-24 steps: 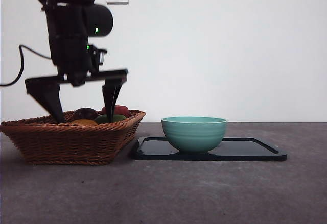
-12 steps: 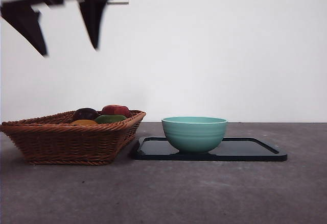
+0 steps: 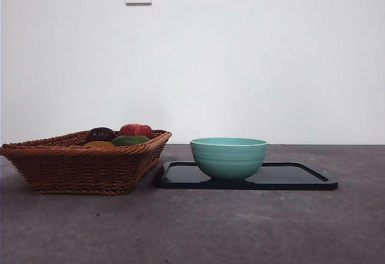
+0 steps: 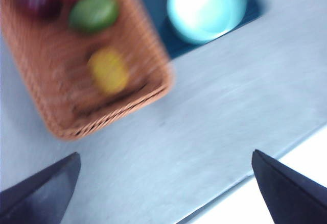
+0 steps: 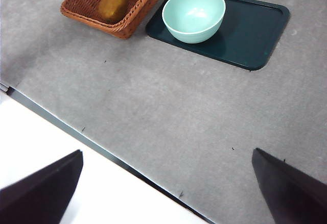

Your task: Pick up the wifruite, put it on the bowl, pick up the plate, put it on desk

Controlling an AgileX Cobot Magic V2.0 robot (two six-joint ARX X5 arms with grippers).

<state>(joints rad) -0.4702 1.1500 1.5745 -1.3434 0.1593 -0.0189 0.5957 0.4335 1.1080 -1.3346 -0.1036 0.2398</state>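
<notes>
Wifruite [image 5: 113, 5] in wicker basket [image 3: 72, 168] beside green fruit [image 4: 94, 10], bowl [image 3: 228, 157] on dark tray [image 5: 255, 30] — both grippers wide, empty.

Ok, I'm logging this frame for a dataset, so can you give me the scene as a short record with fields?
wifruite: lying in the wicker basket, not gripped
other fruit: green fruit, red apple and a dark fruit, also in the basket
bowl: upright on the dark tray, nothing in it
tray: flat on the desk, beside the basket
left gripper: open, holding nothing
right gripper: open, holding nothing
</notes>
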